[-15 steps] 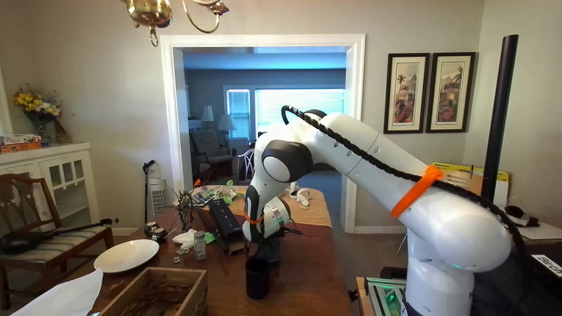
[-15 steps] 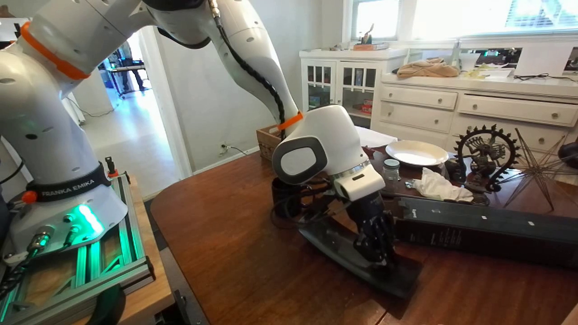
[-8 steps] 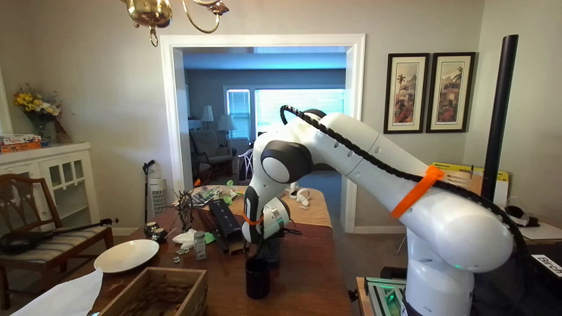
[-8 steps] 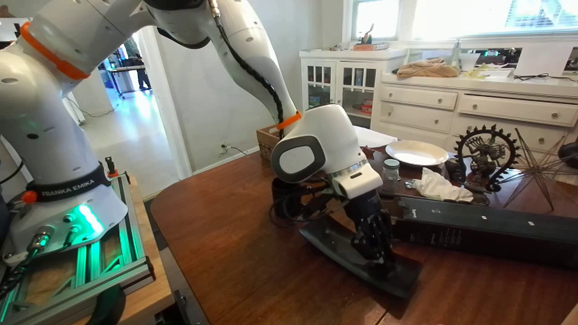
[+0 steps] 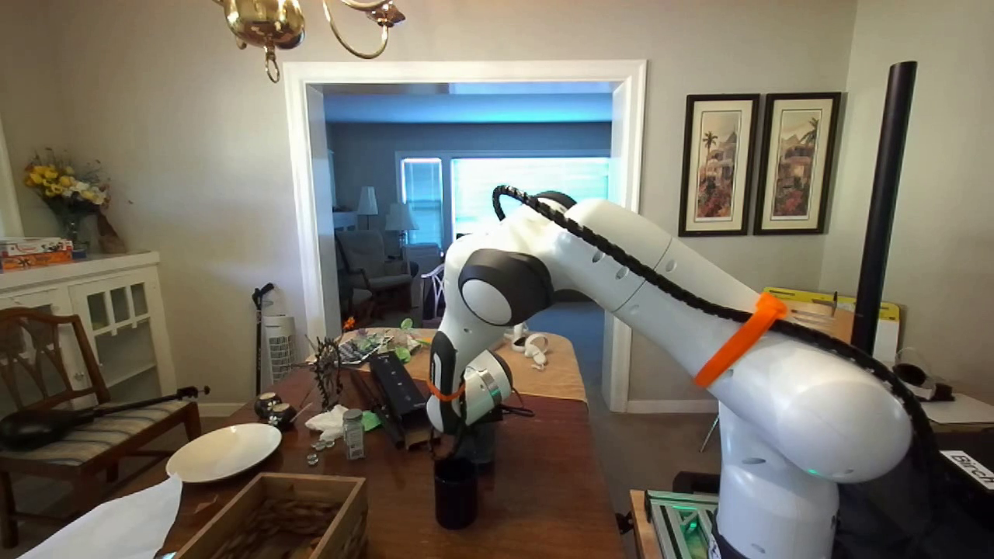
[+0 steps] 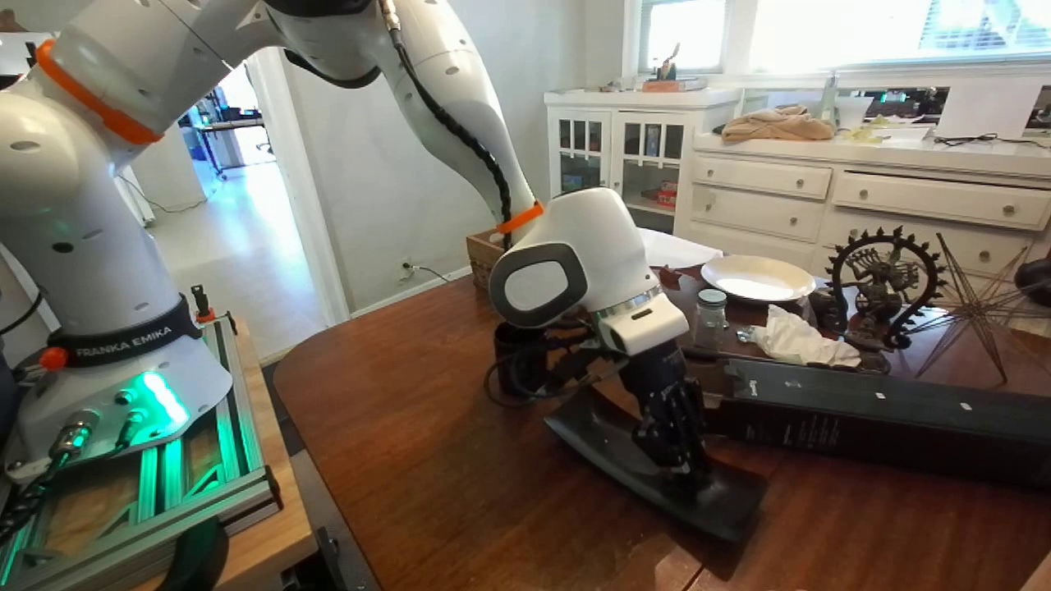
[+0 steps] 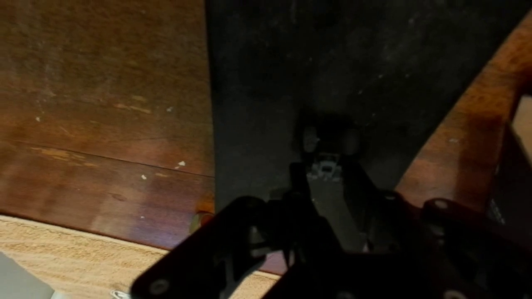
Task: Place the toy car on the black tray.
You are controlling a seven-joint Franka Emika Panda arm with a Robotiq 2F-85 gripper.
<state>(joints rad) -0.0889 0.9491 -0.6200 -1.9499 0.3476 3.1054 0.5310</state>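
The black tray [image 6: 599, 439], long and curved, lies on the wooden table. Its dark surface [image 7: 257, 137] also fills the middle of the wrist view. My gripper [image 6: 690, 480] points down over the tray's near half in an exterior view. Between the fingertips in the wrist view, the gripper [image 7: 325, 170] is shut on the toy car [image 7: 326, 167], a small dark thing with grey parts and rounded wheels. The car is above the tray's surface in that view; whether it touches the tray I cannot tell. Dim light hides most of the car's shape.
A long black box [image 6: 887, 419] lies beside the tray. At the tray's far end stands a black mug [image 6: 519, 361], with cables hanging close by. Beyond are a glass jar [image 6: 711, 312], a white plate [image 6: 759, 277], crumpled tissue [image 6: 800, 338] and a wooden crate [image 5: 342, 505].
My gripper has shifted a little along the tray toward the mug and the robot's base, still shut. The tray and the objects around it have not moved.
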